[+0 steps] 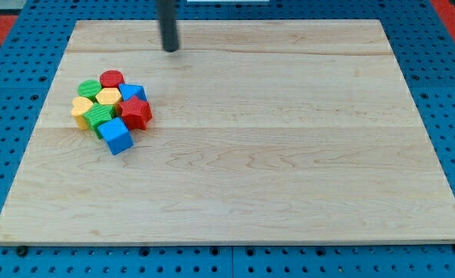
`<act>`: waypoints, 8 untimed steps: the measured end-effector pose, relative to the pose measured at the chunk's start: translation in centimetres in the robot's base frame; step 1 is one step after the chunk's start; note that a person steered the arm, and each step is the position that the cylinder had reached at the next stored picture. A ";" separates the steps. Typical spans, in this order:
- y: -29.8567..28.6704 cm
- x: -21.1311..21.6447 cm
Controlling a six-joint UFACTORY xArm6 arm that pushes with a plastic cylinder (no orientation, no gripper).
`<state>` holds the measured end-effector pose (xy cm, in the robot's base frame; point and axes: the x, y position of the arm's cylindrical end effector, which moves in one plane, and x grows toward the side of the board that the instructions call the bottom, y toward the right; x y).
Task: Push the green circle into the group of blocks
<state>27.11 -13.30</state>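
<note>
The green circle [89, 88] sits at the upper left of a tight cluster of blocks on the left part of the wooden board [289, 154]. It touches the red circle [112, 78] and the yellow heart [81, 107]. The cluster also holds a yellow hexagon [108, 96], a blue block [133, 93], a red star [136, 113], a green block [99, 118] and a blue cube [117, 136]. My tip [170, 49] is near the view's top, up and to the right of the cluster, apart from every block.
The board lies on a blue pegboard surface [11, 93] that surrounds it on all sides. The board's edges run near the view's top and bottom.
</note>
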 end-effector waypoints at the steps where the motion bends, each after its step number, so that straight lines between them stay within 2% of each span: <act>1: -8.2 1.2; 2: -13.1 3.6; 3: -15.5 7.9; 5: -7.3 10.1; 7: -4.1 11.8; 8: -3.8 11.2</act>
<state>38.27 -17.14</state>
